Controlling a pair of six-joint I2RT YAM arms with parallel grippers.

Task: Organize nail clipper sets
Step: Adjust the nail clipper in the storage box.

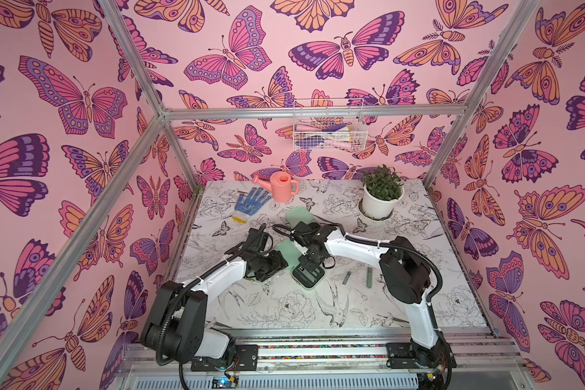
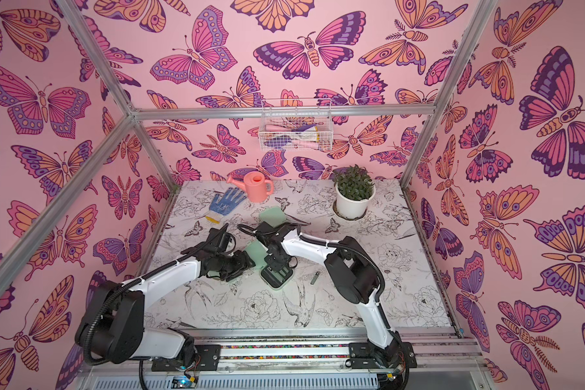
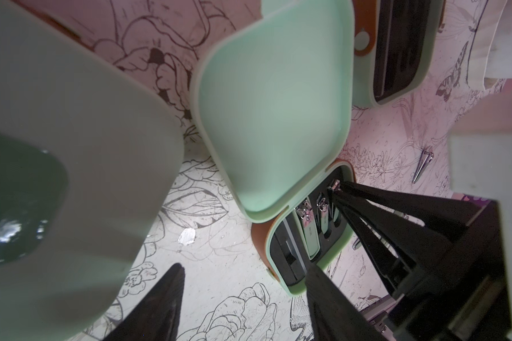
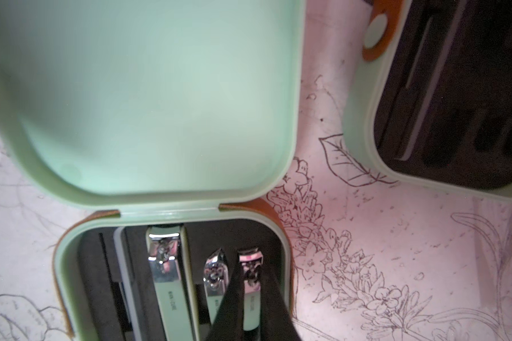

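An open mint-green case [image 1: 307,283] lies mid-table in both top views, its lid [image 4: 148,97] standing up. Its black tray [image 4: 95,265] holds a large clipper [image 4: 167,280], a medium one [image 4: 215,274] and a small one [image 4: 250,265]. My right gripper [image 4: 250,295] reaches into the tray and is shut on the small clipper. My left gripper [image 3: 243,295] is open over bare table beside that case, holding nothing. A second open case [image 4: 455,97] lies behind. A third mint case [image 3: 86,133] is blurred, close to the left wrist camera. Two loose clippers [image 1: 347,277] [image 1: 369,276] lie to the right.
A blue dotted glove [image 1: 250,202] and a pink watering can [image 1: 279,185] lie at the back left. A potted plant [image 1: 382,196] stands at the back right. A wire basket [image 1: 328,130] hangs on the back wall. Metal frame posts border the table.
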